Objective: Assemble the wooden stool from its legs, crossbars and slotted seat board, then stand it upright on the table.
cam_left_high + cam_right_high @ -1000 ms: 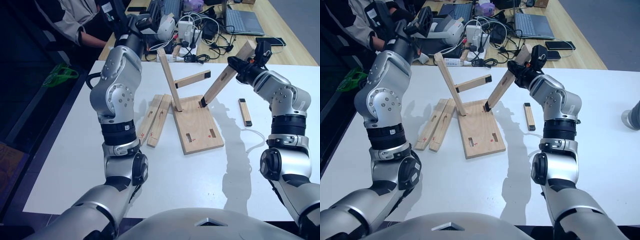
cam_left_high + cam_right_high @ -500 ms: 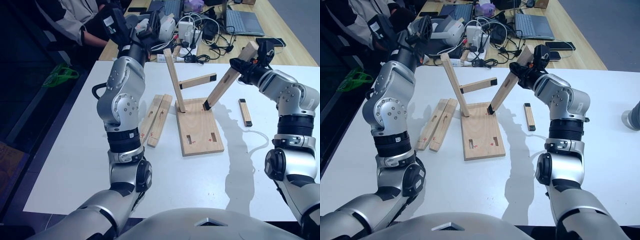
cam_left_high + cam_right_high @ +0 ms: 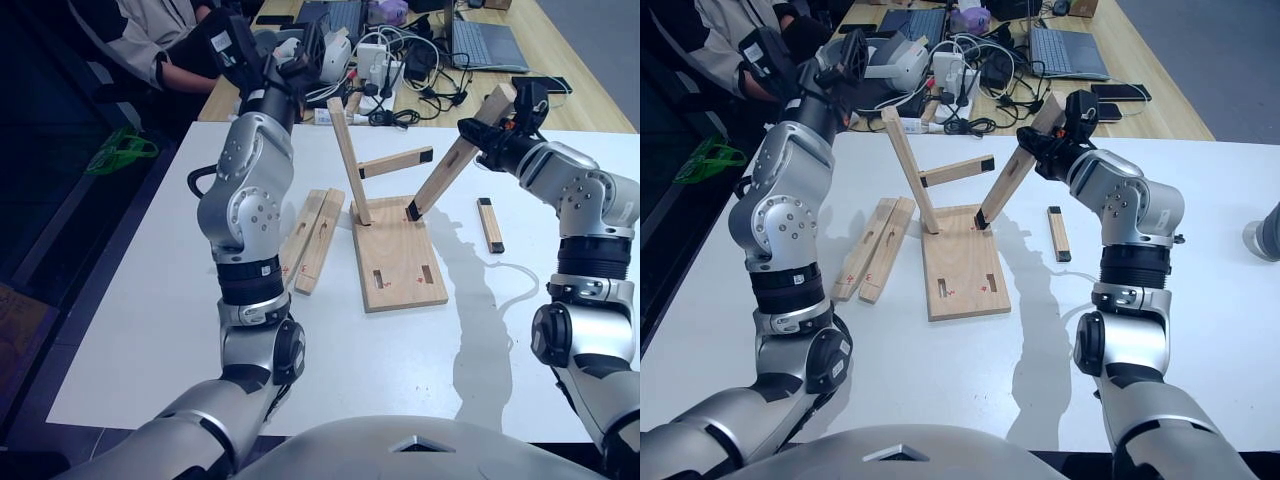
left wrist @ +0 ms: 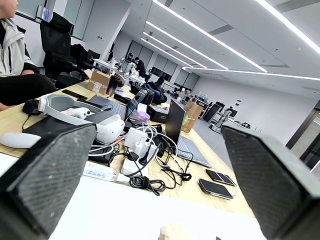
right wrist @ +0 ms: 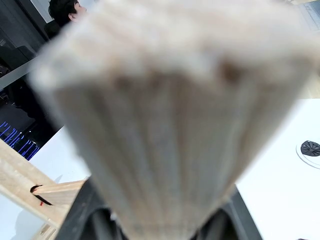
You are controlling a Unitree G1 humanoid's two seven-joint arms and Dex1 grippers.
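While right end effector [image 3: 490, 132] pinches tilted leg [image 3: 443, 172] on seat board [image 3: 398, 262], left end effector [image 3: 268, 47] raised high, spread.

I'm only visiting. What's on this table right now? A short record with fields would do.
Seat board: flat on the white table
Upright leg: standing in the board, a crossbar sticking out sideways
Tilted leg: gripped by right jaws, lower end at the board
Left jaws: open, empty, raised
Loose legs: two, lying left of the board
Spare crossbar: lying right of the board
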